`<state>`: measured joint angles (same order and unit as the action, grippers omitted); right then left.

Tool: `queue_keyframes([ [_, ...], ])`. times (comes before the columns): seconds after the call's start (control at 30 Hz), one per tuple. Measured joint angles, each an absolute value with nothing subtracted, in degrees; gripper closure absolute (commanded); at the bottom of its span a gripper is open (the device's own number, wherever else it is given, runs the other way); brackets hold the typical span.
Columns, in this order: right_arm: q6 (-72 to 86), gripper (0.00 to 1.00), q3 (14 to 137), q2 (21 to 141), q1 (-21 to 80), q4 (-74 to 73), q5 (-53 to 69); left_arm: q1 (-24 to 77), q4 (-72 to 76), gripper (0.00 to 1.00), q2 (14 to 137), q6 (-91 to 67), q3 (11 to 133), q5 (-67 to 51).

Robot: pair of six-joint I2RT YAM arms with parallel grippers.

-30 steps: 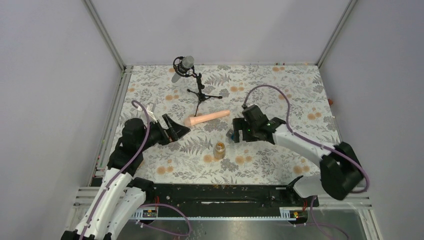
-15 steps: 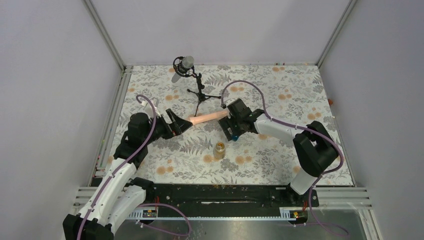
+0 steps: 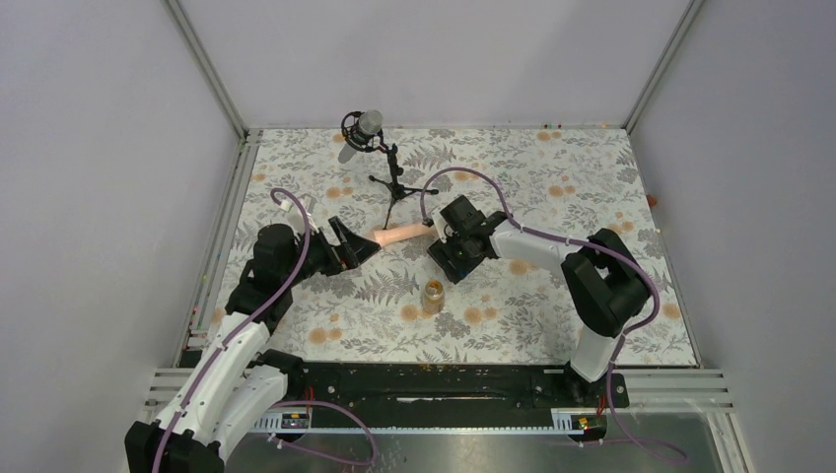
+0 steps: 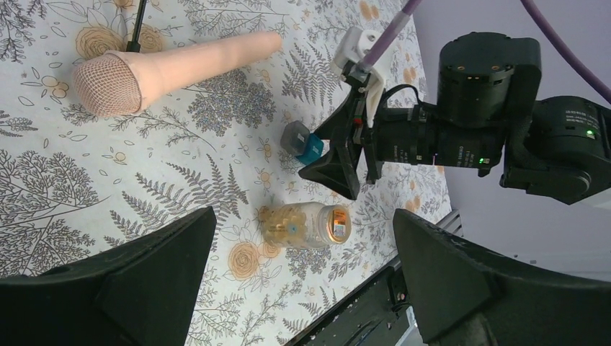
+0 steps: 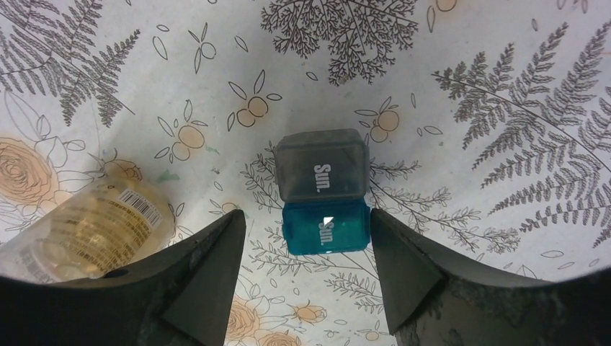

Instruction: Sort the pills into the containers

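Left gripper (image 3: 357, 248) hangs well above the cloth with its jaws wide apart and nothing between them. It points at the mesh end of the peach cylinder (image 3: 399, 234), which isn't a container, so we read this arm as parked out of the way. The mic stand (image 3: 394, 187) sits behind it, well clear. The amber bottle (image 3: 433, 294) is mid-table, nearer us than the cylinder. It looks upright with yellowish fill inside, and we can't tell whether it's capped. The box (image 5: 322, 169) lies just beyond the bottle and apart from it, with a grey half and a teal half, both marked "Sun." The right gripper (image 5: 306, 216) is down over the box, straddling the teal half. Its jaws are apart, with one finger at the box edge and a gap on the other side, so it's not clamped. Our guess is it's lined up across the narrow width to pinch the box square. We can't pick out loose pills against the floral print.
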<state>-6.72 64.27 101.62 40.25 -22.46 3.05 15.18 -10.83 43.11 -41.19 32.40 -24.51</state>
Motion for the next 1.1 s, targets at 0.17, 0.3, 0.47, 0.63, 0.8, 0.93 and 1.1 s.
queue_keyframes([
  [0.17,-6.15,0.39,64.42,103.39,41.08,-22.46,1.61,15.18,-10.85,0.05,43.24,-40.47,32.42,-24.97],
  [0.3,-4.45,0.43,64.2,103.53,41.45,-22.02,-0.99,15.18,-10.85,0.05,43.46,-40.29,32.42,-25.12],
  [0.47,-1.52,0.57,61.49,102.78,41.82,-19.53,-3.66,15.18,-10.83,0.05,43.99,-40.29,32.42,-25.12],
  [0.63,0.93,0.6,59.37,101.45,42.02,-17.15,-4.36,15.18,-10.59,0.05,44.36,-40.53,32.4,-25.19],
  [0.8,3.01,0.6,57.84,98.15,42.02,-17.08,-4.47,15.59,-7.07,0.06,45.25,-42.61,30.85,-25.78],
  [0.93,5.04,0.59,57.82,92.05,42.04,-16.67,-3.46,17.08,-2.87,0.09,47.92,-45.36,29.3,-26.09],
  [1.1,7.44,0.58,57.93,85.03,42.04,-15.18,0.67,20.05,3.86,0.18,53.21,-48.75,29.1,-26.61],
])
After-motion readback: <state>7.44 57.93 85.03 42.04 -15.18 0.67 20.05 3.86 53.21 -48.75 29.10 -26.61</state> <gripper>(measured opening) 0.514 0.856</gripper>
